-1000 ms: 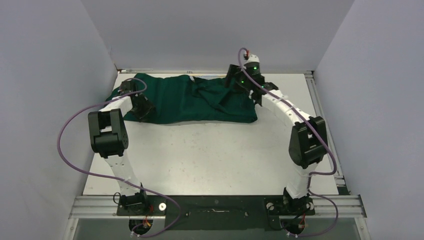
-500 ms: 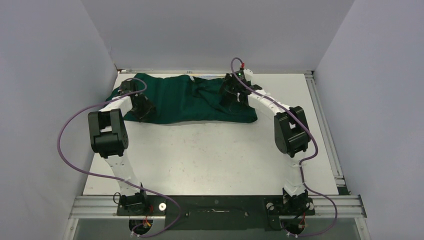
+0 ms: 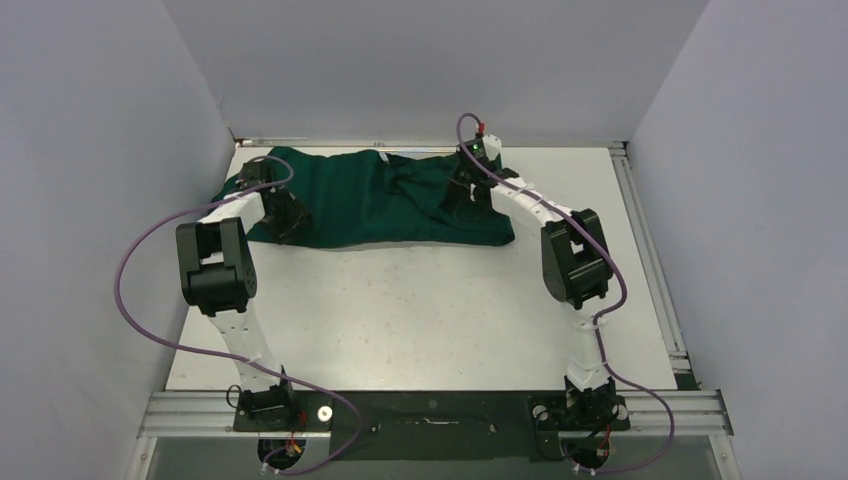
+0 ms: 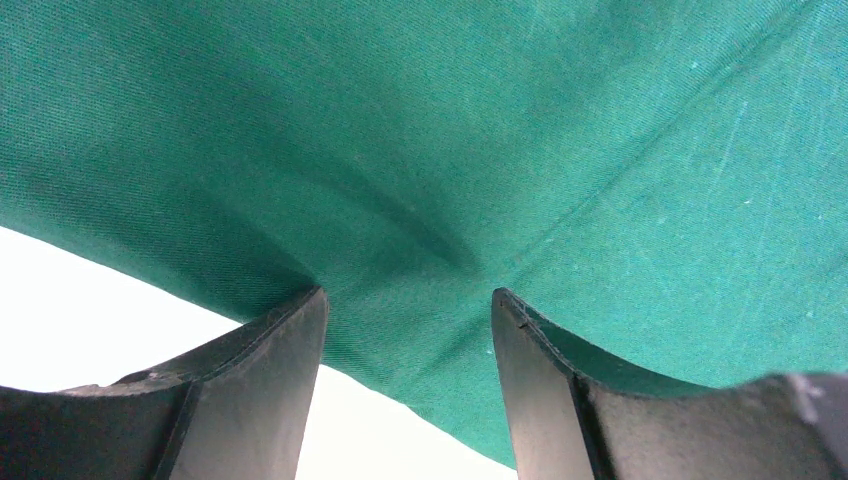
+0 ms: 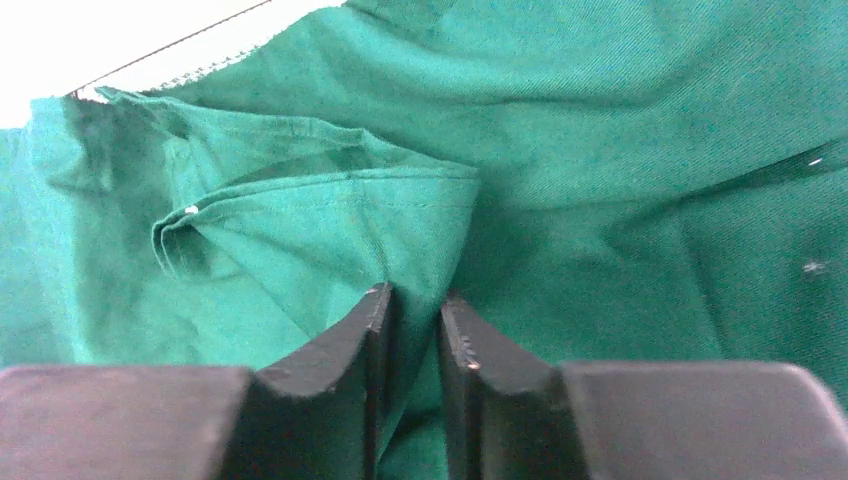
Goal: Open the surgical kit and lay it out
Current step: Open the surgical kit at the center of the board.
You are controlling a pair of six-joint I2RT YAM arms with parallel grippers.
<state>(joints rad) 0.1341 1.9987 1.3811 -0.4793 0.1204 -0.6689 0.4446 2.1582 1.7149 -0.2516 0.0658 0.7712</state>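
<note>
The surgical kit (image 3: 370, 195) lies wrapped in its dark green cloth at the back of the table; no tray or instruments show. My left gripper (image 3: 285, 215) rests on the cloth's front left part. In the left wrist view its fingers (image 4: 410, 300) stand apart and open over the green cloth (image 4: 520, 140), close to its hem, with white table below. My right gripper (image 3: 462, 195) is down on the bundle's right half. The right wrist view shows its jaws (image 5: 415, 300) nearly together, pinching a hemmed fold of cloth (image 5: 330, 215).
The white table (image 3: 420, 310) stretches from the bundle to the arm bases. Grey walls close in on three sides. A metal rail (image 3: 640, 230) runs along the table's right edge. Purple cables loop from both arms.
The right arm swung left and down from the bundle's back right corner onto the cloth, and its jaws closed on a fold. The left arm stayed put.
</note>
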